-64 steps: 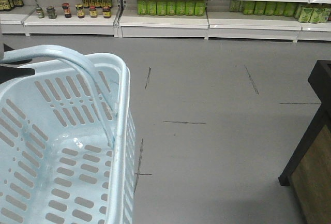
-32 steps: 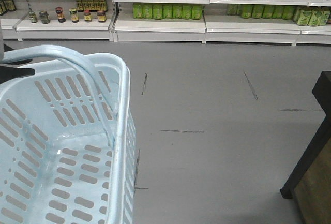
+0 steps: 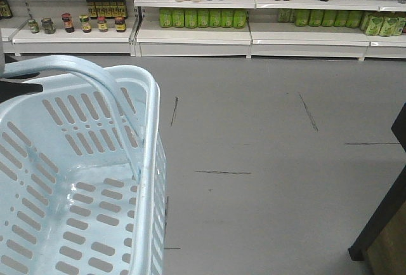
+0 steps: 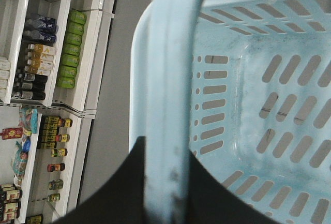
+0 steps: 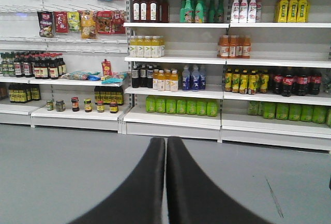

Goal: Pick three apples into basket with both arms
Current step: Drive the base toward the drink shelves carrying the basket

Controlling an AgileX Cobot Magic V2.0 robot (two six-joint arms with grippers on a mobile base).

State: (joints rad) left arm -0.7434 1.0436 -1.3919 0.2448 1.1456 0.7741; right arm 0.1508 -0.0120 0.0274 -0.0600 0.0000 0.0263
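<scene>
The basket (image 3: 151, 160) sits well apart from the shelves (image 3: 193, 32), across the grey floor (image 3: 266, 141), its hoop handle (image 3: 95, 72) raised upright; the left gripper (image 4: 165, 150) is at the handle, black fingers (image 4: 124, 193) pressed against either side, clamped on the hoop; the right gripper (image 5: 165, 140) faces the shelves from well apart, fingers closed tip to tip, nothing between them; green bottles (image 3: 193, 18) and jars (image 3: 82, 23) stand on the lower shelves.

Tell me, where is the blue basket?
In the front view, the basket fills the lower left, over the grey floor; the left gripper is shut on its handle.
</scene>
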